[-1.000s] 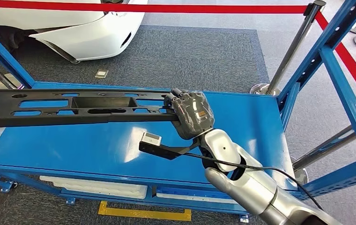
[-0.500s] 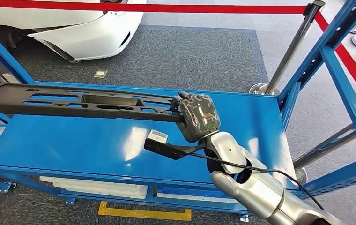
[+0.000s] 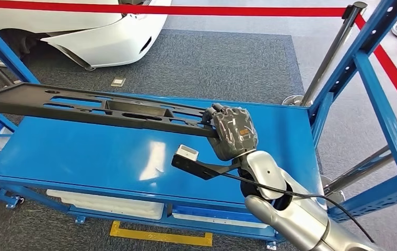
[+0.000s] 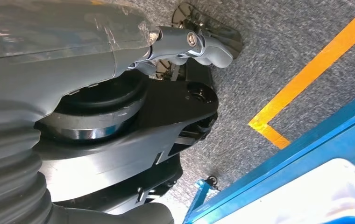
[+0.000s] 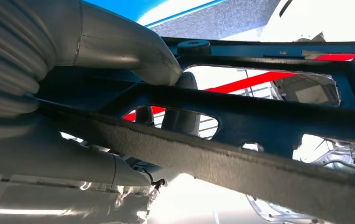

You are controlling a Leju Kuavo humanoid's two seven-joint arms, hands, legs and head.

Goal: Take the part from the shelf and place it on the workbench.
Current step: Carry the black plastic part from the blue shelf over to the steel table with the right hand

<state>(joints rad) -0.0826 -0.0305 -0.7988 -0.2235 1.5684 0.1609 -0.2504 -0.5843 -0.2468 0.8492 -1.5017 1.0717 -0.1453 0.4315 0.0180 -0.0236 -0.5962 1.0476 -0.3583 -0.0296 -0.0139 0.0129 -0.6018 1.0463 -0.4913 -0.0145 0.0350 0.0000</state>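
1. The right robot hand, grey and plastic-wrapped, sits just right of centre in the head view, its fingers clamped around the near end of the long black slotted plastic part.
2. That part stretches from the hand to the left edge of the frame, raised above the glossy blue metal shelf (its far end sits higher in the picture).
3. In the right wrist view the grey thumb and dark fingers wrap the part's ribbed frame.
4. The left robot hand hangs over grey carpet, its fingers curled inward around nothing.
5. A white car body fills the upper left; a red barrier tape crosses the top.
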